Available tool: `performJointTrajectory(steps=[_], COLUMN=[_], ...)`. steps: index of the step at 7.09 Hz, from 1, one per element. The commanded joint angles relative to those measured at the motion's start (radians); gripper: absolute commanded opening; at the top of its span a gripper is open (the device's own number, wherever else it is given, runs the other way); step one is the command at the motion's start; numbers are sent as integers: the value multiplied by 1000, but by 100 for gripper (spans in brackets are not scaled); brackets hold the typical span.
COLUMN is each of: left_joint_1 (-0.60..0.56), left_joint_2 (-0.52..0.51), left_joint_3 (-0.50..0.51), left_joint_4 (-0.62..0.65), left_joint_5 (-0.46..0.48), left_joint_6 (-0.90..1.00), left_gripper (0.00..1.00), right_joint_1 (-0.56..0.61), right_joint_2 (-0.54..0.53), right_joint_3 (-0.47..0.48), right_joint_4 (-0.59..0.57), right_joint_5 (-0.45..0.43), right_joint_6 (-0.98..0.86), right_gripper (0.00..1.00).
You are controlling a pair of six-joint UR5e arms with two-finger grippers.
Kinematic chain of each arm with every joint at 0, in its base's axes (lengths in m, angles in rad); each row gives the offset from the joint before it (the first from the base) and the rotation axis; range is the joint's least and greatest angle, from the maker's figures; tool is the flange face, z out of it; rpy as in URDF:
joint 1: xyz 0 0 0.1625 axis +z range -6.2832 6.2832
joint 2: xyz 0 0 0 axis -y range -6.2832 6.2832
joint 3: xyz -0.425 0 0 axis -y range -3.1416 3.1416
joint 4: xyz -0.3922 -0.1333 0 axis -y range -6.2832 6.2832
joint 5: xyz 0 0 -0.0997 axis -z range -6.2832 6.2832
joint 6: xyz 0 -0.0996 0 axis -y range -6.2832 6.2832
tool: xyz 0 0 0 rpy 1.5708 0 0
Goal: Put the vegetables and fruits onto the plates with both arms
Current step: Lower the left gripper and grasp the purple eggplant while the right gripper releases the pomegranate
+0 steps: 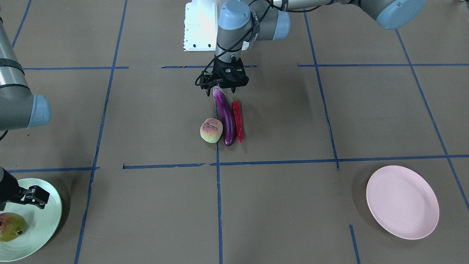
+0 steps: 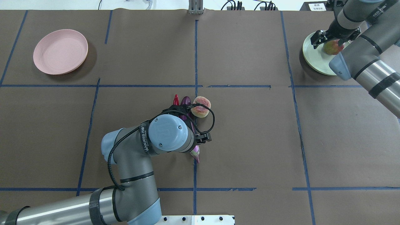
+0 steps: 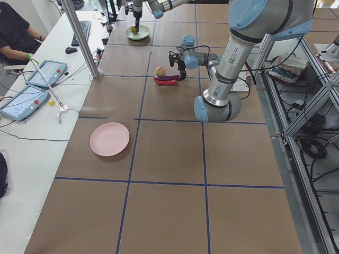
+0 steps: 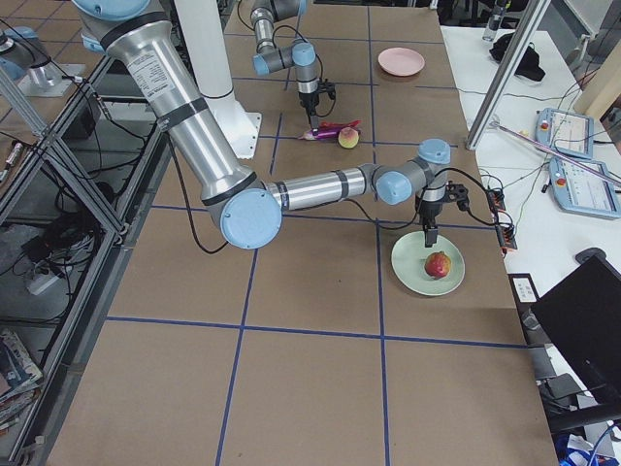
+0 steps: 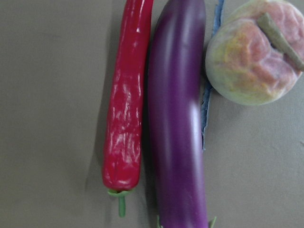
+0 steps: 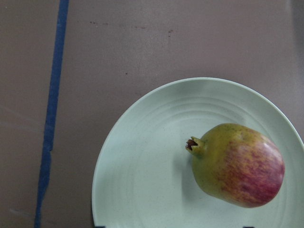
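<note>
A purple eggplant (image 1: 226,117), a red chili (image 1: 238,121) and a peach (image 1: 211,130) lie side by side at the table's middle. My left gripper (image 1: 222,89) hangs open over the eggplant's cap end, touching nothing I can see. The left wrist view shows the eggplant (image 5: 178,133), the chili (image 5: 126,118) and the peach (image 5: 251,61) on the table. The pomegranate (image 1: 11,227) lies on the mint green plate (image 1: 40,223). My right gripper (image 1: 42,198) is open and empty just above that plate, beside the pomegranate (image 6: 237,164). The pink plate (image 1: 402,201) is empty.
The white base block (image 1: 199,25) stands behind the left gripper. Blue tape lines cross the brown table. In the exterior left view, a metal pole (image 3: 79,37) and tablets (image 3: 32,84) stand along the operators' side, beyond the pink plate (image 3: 109,139).
</note>
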Motion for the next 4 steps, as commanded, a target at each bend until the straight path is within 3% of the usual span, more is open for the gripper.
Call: performJointTrajectory(steps=[1, 2, 3, 4], left_joint_1=[0, -3, -8, -23], left_joint_2=[-58, -50, -49, -47], left_joint_3=[87, 87, 87, 81], left_joint_4=[6, 9, 26, 52], left_joint_5=[20, 36, 39, 39], left_joint_6=[-7, -7, -7, -7], left_gripper=[98, 92, 79, 58], right_joint_1=[-3, -4, -6, -6], right_joint_2=[-10, -35, -38, -47], right_joint_3=[23, 52, 67, 83], right_joint_4=[0, 0, -2, -2], right_joint_5=[0, 0, 0, 0], right_joint_6=[0, 0, 2, 11], right_gripper=[100, 100, 100, 100])
